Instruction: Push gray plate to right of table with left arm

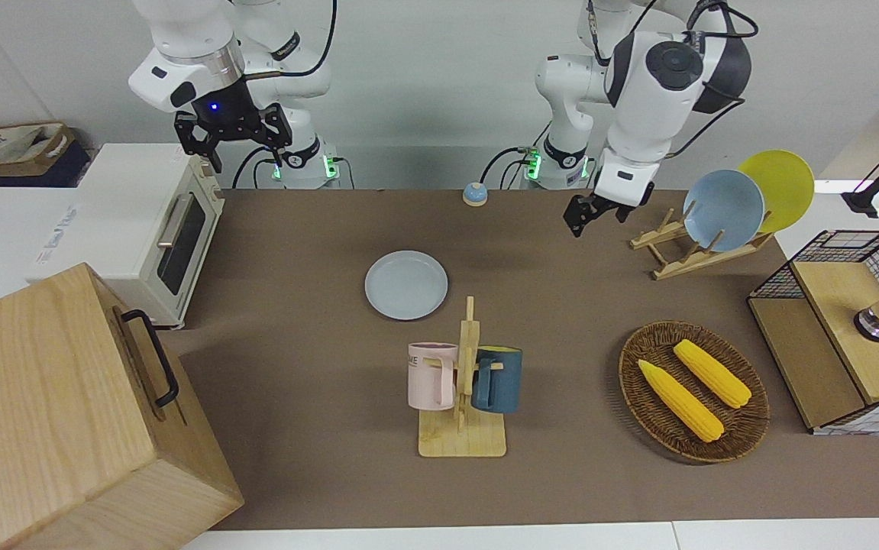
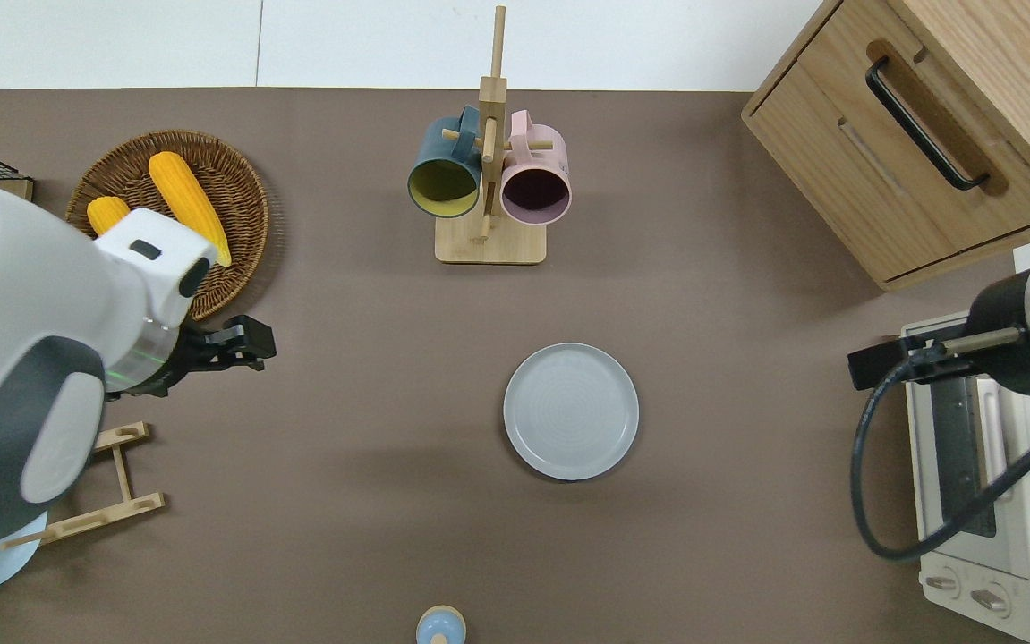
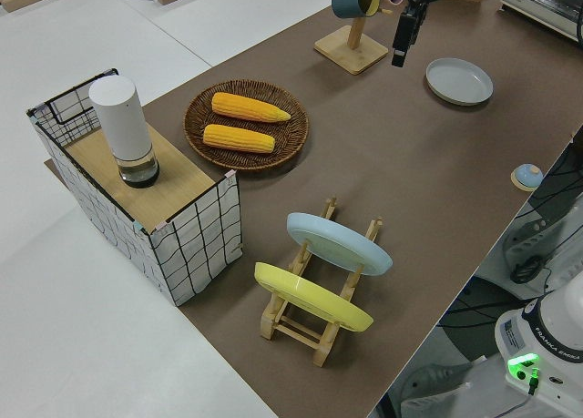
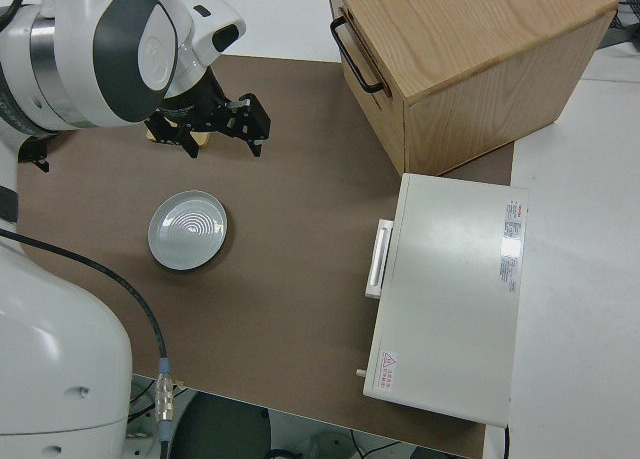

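The gray plate (image 1: 406, 285) (image 2: 571, 411) (image 3: 459, 80) (image 4: 187, 229) lies flat near the middle of the brown table (image 1: 317, 473), nearer to the robots than the mug stand. My left gripper (image 1: 588, 215) (image 2: 251, 344) (image 3: 402, 37) hangs in the air over bare mat beside the wicker basket, toward the left arm's end and well apart from the plate. Its fingers are wide open with nothing between them. The right arm is parked, its gripper (image 1: 233, 145) (image 4: 222, 139) open.
A wooden stand with a blue and a pink mug (image 1: 466, 382) stands farther from the robots than the plate. At the left arm's end are a basket of corn (image 1: 693, 389), a rack with blue and yellow plates (image 1: 722, 210) and a wire shelf (image 1: 844, 328). A toaster oven (image 1: 156, 229) and wooden box (image 1: 65, 405) fill the right arm's end.
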Controlling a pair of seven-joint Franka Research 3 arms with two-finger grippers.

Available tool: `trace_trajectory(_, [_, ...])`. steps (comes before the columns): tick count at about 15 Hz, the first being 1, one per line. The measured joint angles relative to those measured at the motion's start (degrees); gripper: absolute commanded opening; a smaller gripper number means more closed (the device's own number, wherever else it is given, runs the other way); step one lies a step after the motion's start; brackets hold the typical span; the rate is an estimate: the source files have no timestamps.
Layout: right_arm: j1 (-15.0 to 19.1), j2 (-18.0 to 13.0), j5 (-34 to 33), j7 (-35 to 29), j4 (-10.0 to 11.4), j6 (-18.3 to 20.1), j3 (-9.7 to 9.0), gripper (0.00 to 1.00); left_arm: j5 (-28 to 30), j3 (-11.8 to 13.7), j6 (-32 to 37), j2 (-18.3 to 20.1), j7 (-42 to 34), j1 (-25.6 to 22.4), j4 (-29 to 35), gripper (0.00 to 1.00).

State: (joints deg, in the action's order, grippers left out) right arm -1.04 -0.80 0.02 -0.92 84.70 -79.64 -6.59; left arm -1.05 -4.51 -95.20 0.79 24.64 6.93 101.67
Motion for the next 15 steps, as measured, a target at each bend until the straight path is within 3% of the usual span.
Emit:
trace_trajectory(5, [0.0,0.0,0.0,0.0,0.0,0.0,0.0,0.983,0.01,0.0,2.81,0.42,-11.71,-7.26,-3.61,1.0])
trace_trajectory(15, [0.0,0.0,0.0,0.0,0.0,0.0,0.0,0.983,0.2,0.19,2.68,0.17,-12.69,-8.06,-5.43,1.0])
